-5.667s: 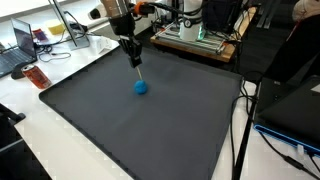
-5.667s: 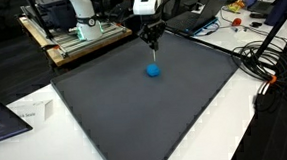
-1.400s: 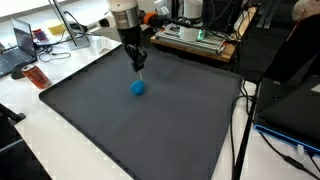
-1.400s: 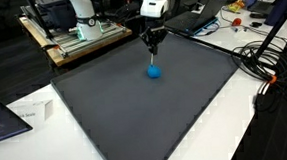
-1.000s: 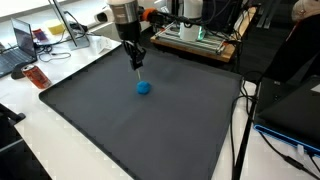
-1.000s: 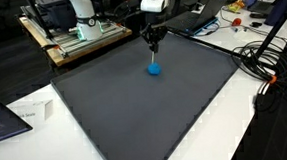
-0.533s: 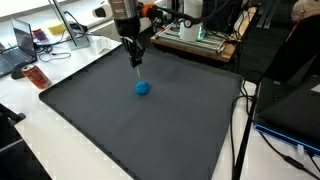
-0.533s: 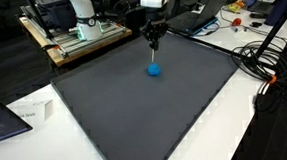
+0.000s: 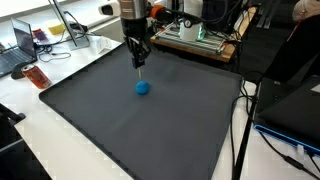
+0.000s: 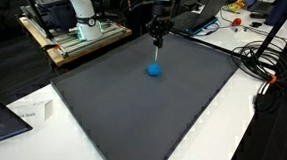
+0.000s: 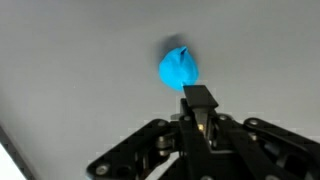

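A small blue ball (image 9: 142, 88) lies on the dark grey mat (image 9: 120, 130) toward its far side, seen in both exterior views (image 10: 154, 70). My gripper (image 9: 138, 55) hangs above it, shut on a thin pale rod (image 9: 138, 66) that points down at the ball. In an exterior view the rod (image 10: 157, 53) ends just over the ball, with a small gap. In the wrist view the ball (image 11: 178, 68) sits just beyond the shut gripper (image 11: 198, 110), whose jaws clamp a dark end piece (image 11: 198, 97).
The mat (image 10: 136, 121) lies on a white table. A laptop (image 9: 18, 48) and a red object (image 9: 37, 77) sit off one edge. A machine frame (image 9: 195, 38) stands behind the mat. Cables (image 10: 257, 58) and a paper sheet (image 10: 25, 114) lie beside it.
The gripper with the rod has risen and drifted slightly toward the far edge. The ball shifted a little about a second ago and has stayed put since.
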Action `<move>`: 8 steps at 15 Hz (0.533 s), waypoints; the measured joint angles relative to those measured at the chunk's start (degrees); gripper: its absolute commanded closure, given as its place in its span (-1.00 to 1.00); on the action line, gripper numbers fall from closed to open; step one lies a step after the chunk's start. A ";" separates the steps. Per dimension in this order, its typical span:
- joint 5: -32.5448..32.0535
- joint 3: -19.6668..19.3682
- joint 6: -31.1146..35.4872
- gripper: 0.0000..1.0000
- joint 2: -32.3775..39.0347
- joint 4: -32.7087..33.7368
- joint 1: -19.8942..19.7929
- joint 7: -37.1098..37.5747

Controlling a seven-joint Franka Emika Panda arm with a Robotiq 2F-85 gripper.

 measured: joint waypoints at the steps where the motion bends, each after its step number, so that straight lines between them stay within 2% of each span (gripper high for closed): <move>1: -1.79 0.10 -0.01 0.94 0.00 0.00 1.00 1.58; 8: -11.72 1.57 -1.87 0.94 0.33 0.44 6.51 9.71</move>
